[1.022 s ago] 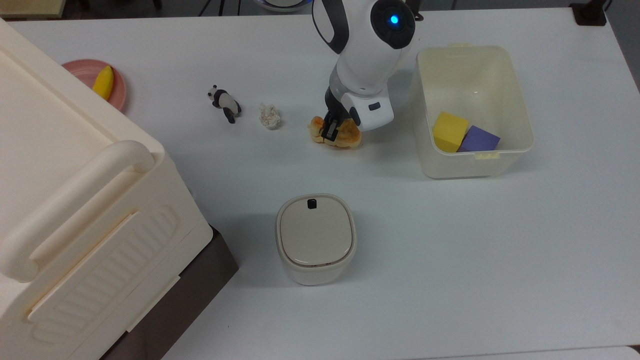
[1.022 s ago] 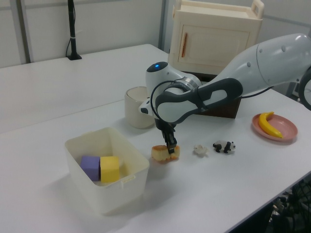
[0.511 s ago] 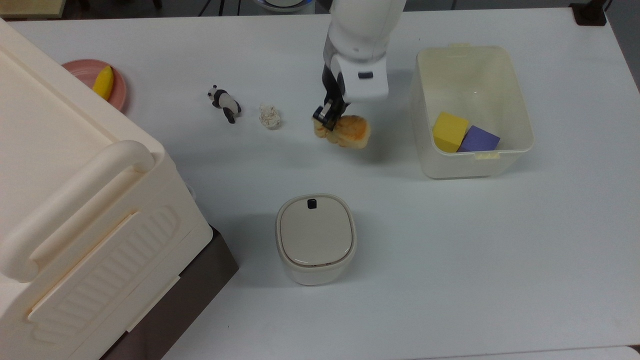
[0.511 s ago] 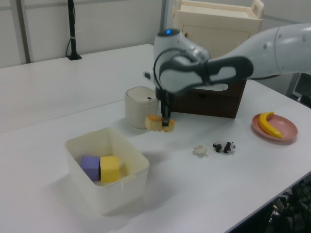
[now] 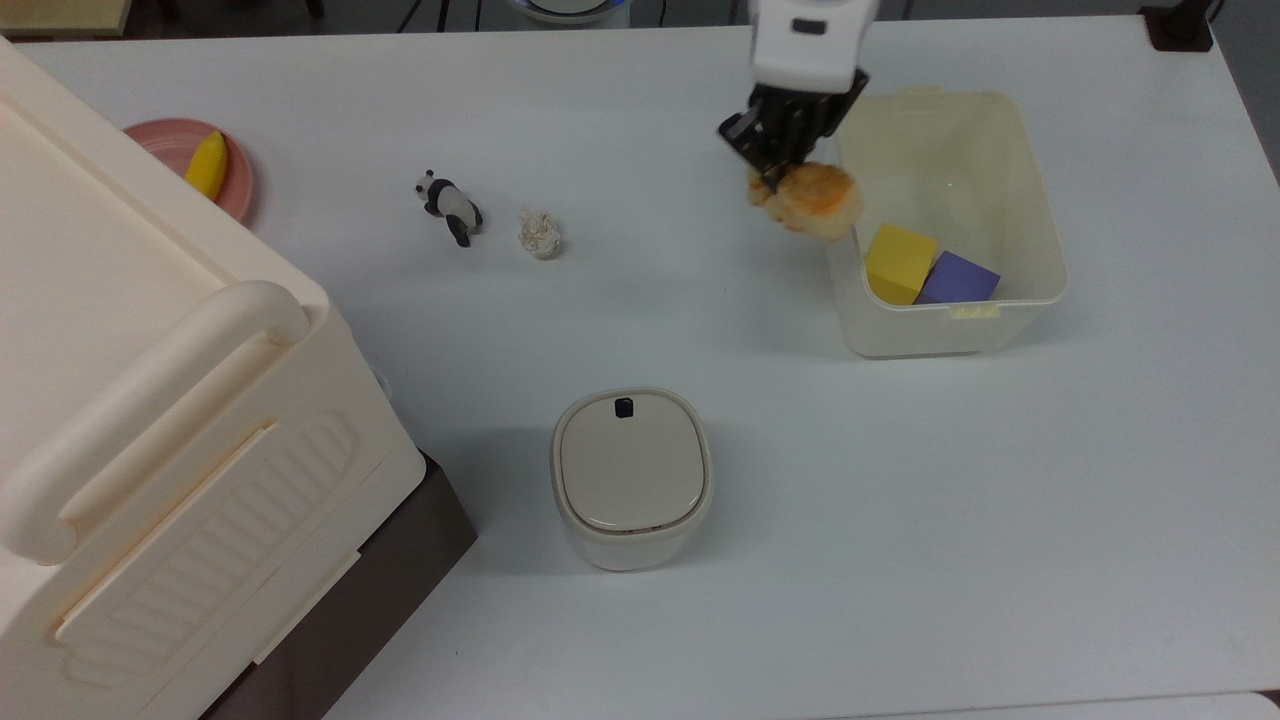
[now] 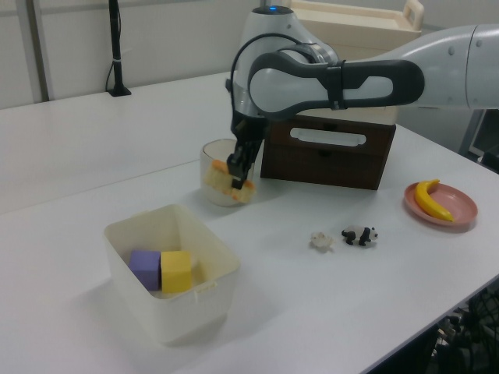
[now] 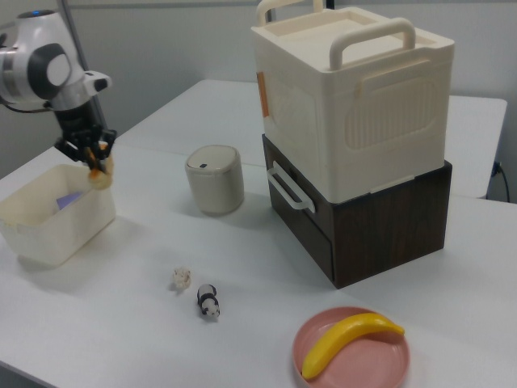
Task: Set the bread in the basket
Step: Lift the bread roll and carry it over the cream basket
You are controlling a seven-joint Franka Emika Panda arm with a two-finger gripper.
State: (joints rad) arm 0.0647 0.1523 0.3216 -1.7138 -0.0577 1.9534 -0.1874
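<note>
My gripper is shut on the bread, a small beige loaf with a toasted orange top, and holds it in the air. In the top view the bread hangs over the left rim of the basket, a cream-white plastic tub. A yellow block and a purple block lie inside the basket. In the left view the bread is high above the table, up and right of the basket. The right view shows the bread just above the basket's far rim.
A lidded rounded bin stands at the table's middle front. A paper ball and a toy panda lie left of the gripper. A pink plate with a banana and a big cream box on a brown cabinet fill the top view's left.
The gripper has lifted the bread off the table and carried it to the top view's right, up to the basket's left rim.
</note>
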